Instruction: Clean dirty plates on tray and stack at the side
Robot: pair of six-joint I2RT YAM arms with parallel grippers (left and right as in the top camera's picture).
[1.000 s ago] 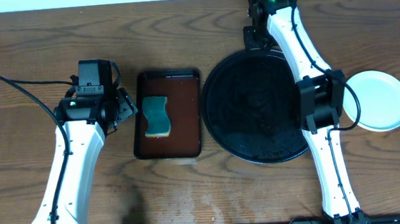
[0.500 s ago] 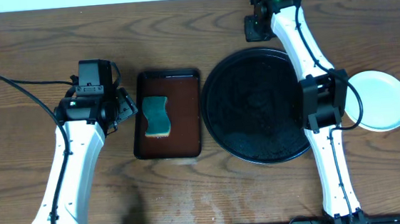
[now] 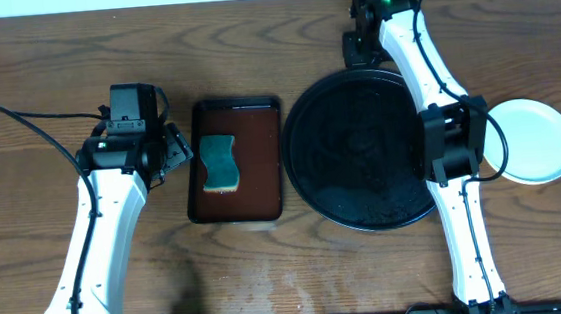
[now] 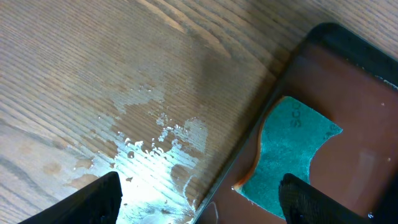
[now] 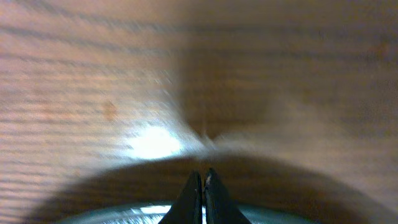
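Note:
The round black tray (image 3: pixel 356 156) lies right of centre with nothing on it. A pale mint-white plate (image 3: pixel 535 140) rests on the bare wood right of the tray, its left edge hidden by my right arm; whether other plates lie under it I cannot tell. My right gripper (image 3: pixel 353 49) hovers at the tray's far rim, shut with nothing between its fingers (image 5: pixel 203 185). The tray's rim (image 5: pixel 124 214) shows blurred below it. My left gripper (image 3: pixel 178 153) stands open over the left edge of the brown tray (image 4: pixel 202 208), holding nothing.
A rectangular dark-brown tray (image 3: pixel 252 119) left of the black tray holds a teal sponge (image 3: pixel 221 163), also seen in the left wrist view (image 4: pixel 292 149). A wet shiny patch (image 4: pixel 155 155) marks the wood beside it. The table's far edge runs just behind my right gripper.
My right gripper drifted a little away from the tray's far rim and then back toward it, staying shut. The left arm, plate and trays have not moved.

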